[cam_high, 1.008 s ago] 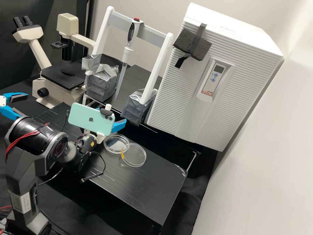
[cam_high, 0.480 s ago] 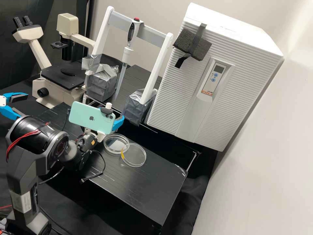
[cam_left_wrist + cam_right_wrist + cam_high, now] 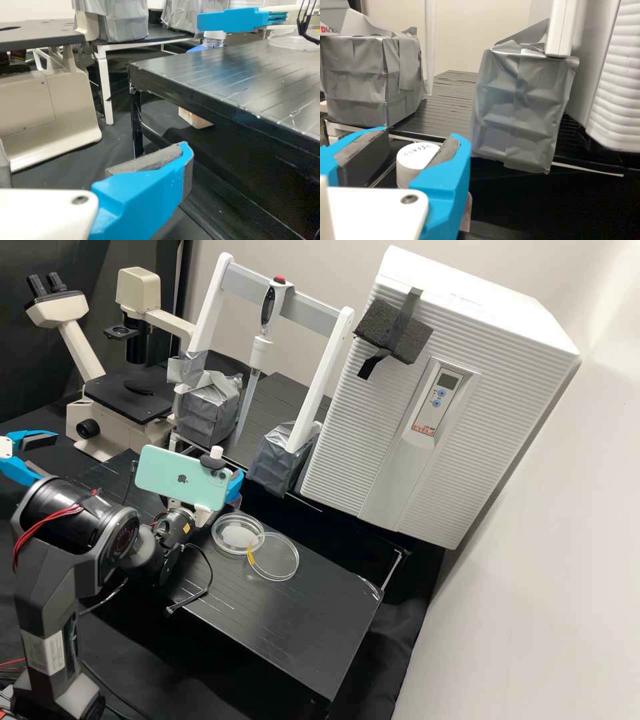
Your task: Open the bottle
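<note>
The bottle [image 3: 407, 172] stands upright between the fingers of the right gripper [image 3: 415, 139], its white cap [image 3: 417, 150] level with the grey pads. The jaws are spread to either side of the cap. One pad looks to be against its rim, and a thin dark gap shows on the other side, so I judge the cap is not yet pinched.

The step in hand appears to be taking hold of the cap, with the opening itself not begun. Next the fingers need to press together squarely on the cap, then twist about the bottle's upright axis. With nothing steadying the body, the whole bottle could simply turn along with the cap. What is inside the bottle cannot be seen.

Just beside this gripper on the bench top [image 3: 300, 620] lie two shallow clear dishes with their rims touching. The nearer dish [image 3: 237, 532] shows a pale patch inside, and the farther dish [image 3: 273, 557] looks empty apart from a yellow mark at its rim.

Beyond the fingertips stands a block wrapped in grey tape [image 3: 520, 105], and a clear pipette tip [image 3: 431, 45] hangs above and past the cap.

The left gripper [image 3: 37, 455] sits well apart from the bottle, off the raised bench, its fingers spread and holding nothing
</note>
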